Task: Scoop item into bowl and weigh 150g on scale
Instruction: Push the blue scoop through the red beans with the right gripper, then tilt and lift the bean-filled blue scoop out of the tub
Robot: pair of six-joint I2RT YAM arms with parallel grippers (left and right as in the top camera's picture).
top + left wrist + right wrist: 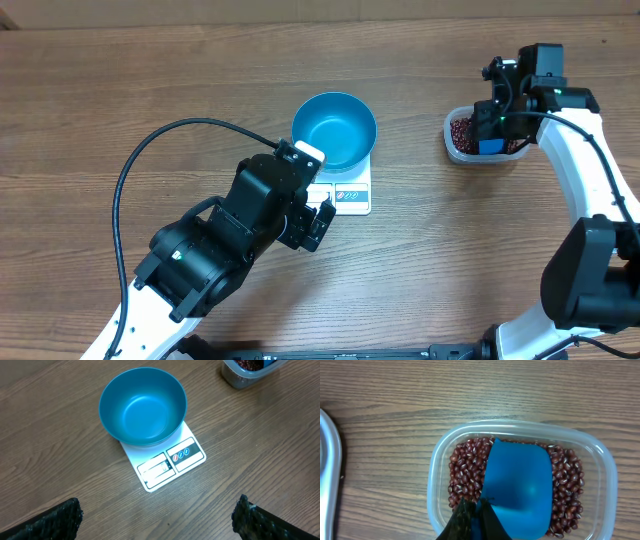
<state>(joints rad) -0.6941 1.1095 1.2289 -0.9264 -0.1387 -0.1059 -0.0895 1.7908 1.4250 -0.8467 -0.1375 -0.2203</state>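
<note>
Maroon beans [465, 467] all sit in the clear tub [436, 455], near the table's [150, 80] right edge. The blue scoop [520, 485] lies on the heap, its face bare. Right gripper [472, 521] is clamped together on the scoop's handle. The bowl [334, 130] sits empty on the scale [352, 197], mid-table toward the far edge, well apart from the tub. Left gripper [160, 520] hangs over bare table just on the near side of the scale, fingers wide apart, holding nothing. We judge this is the first scoop being loaded. Next move needs the lip dug under the beans, then a level carry to the bowl.
</note>
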